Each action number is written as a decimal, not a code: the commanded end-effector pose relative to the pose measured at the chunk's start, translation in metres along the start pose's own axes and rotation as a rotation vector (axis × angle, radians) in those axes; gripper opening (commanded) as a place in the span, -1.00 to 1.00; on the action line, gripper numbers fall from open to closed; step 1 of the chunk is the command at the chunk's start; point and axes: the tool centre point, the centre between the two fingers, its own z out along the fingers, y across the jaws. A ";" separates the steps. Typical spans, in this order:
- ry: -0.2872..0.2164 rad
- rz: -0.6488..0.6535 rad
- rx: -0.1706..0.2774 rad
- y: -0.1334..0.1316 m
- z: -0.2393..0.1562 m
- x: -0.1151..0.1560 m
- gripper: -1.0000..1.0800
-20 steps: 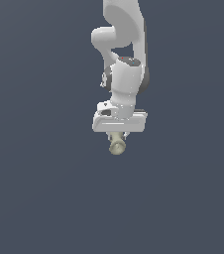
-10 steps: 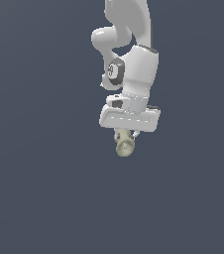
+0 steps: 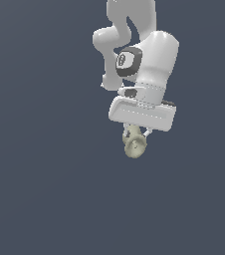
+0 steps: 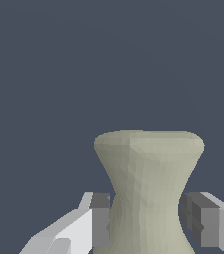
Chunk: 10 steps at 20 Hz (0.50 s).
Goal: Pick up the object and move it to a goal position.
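Claw (image 4: pixel 146 225) is pinching the khaki spool-shaped object (image 4: pixel 147 188) at its narrow waist; looks light, rigid, probably won't slip.

Flat, even simulator lighting against a uniform slate-grey backdrop, without glare or lens distortion. Soft shading on the white arm (image 3: pixel 149 60), brighter above, darker beneath the gripper (image 3: pixel 136 135). Faceted shading across the object (image 4: pixel 148 188) in the wrist view. Exterior render soft and low in detail.
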 end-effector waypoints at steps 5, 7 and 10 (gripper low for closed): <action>0.078 0.036 -0.050 -0.011 -0.024 0.031 -1.00; 0.103 0.048 -0.066 -0.014 -0.032 0.041 -1.00; 0.144 0.067 -0.092 -0.020 -0.045 0.056 -1.00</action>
